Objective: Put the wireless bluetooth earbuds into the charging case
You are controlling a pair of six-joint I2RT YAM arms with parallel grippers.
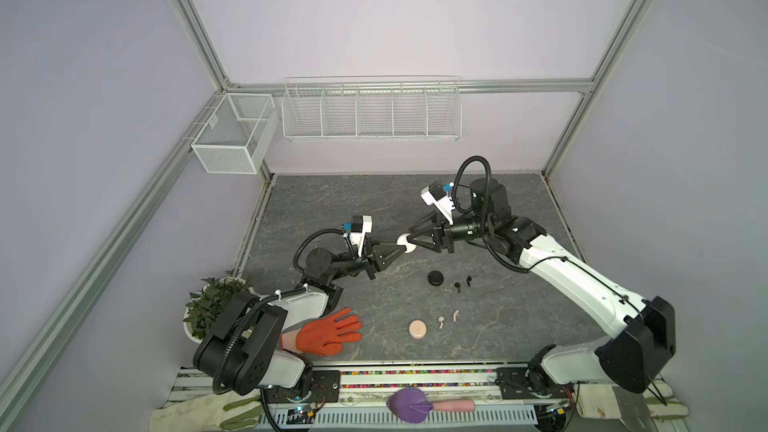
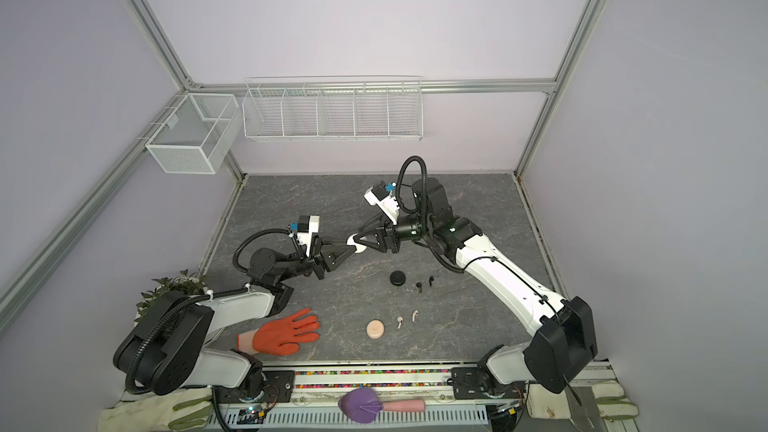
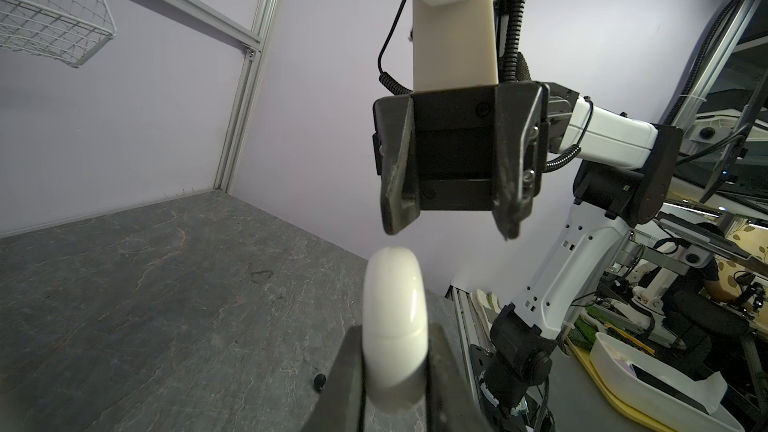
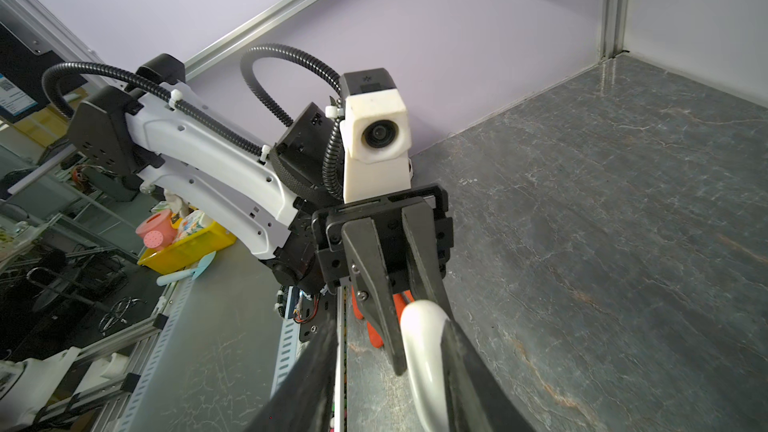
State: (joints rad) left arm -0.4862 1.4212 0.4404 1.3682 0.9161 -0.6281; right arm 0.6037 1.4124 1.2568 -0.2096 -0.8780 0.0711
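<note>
— Grey veined slab [image 1: 374,201] under lilac walls, boxed in by aluminium rails, with wire baskets [image 1: 370,114] hung along the back. Anything on the near left?

— Orange glove [image 1: 328,332] lying flat, palm down. Potted plant [image 1: 212,301] at the slab's edge just behind the left arm.

— And the left gripper [image 1: 397,249]?

— Clamped tight on the white charging case [image 1: 406,244], lifted clear of the slab near its middle. Seen edge-on in the left wrist view, pinched between both fingers.

— Right gripper [image 3: 449,232]?

— Pointed straight at the left one, nearly tip to tip in both top views. Jaws parted, set to either side of the case's free edge in the right wrist view. No firm squeeze visible; hard to tell whether touching on one side.

— Earbuds?

— Down on the slab, none in a case. Two black earbuds [image 1: 457,285] just to the right of the black case [image 1: 435,277]. Two pale earbuds [image 1: 441,320] just to the right of the pink case [image 1: 417,329], nearer the front. All well apart from both grippers.
</note>
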